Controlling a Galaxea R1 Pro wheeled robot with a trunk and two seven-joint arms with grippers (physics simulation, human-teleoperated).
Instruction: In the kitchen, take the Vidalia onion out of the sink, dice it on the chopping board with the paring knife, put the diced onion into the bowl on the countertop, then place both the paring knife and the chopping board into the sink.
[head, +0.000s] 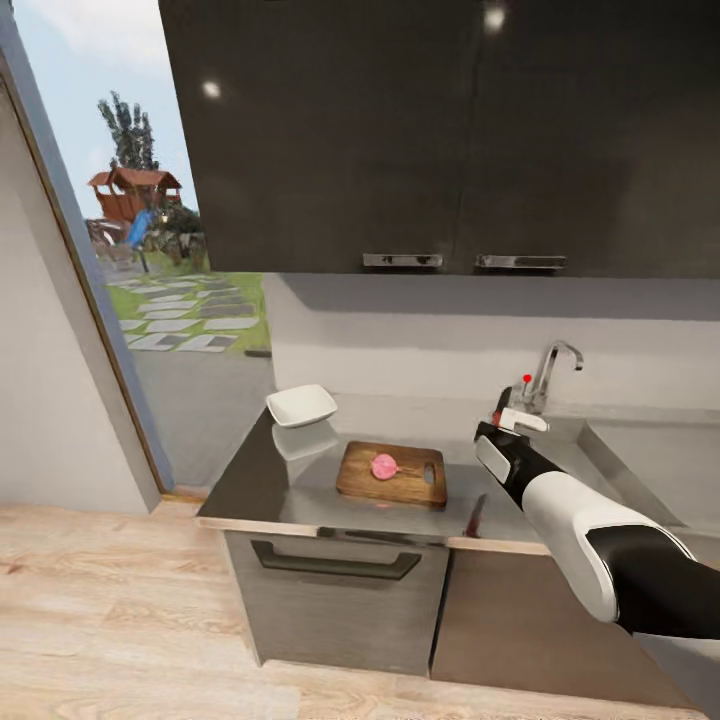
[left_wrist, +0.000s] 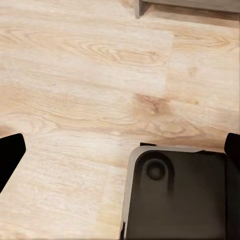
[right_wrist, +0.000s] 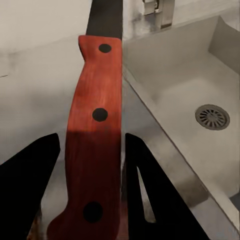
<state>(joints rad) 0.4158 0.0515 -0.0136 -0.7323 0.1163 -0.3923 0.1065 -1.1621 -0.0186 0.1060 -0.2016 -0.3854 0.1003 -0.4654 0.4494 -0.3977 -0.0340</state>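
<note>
Risk of the paring knife (right_wrist: 95, 140), pinched by the right gripper (right_wrist: 90, 200) near the sink (right_wrist: 200, 95), twisting loose before reaching the Vidalia onion (head: 385, 466) on the chopping board (head: 392, 474); left fingers (left_wrist: 10, 155) spread.

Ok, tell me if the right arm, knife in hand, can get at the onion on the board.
Probably yes. The right gripper is shut on the paring knife over the countertop beside the sink. The Vidalia onion sits uncovered on the chopping board, with nothing between them.

Dark wall cabinets (head: 440, 130), wood floor (head: 90, 610)
</note>
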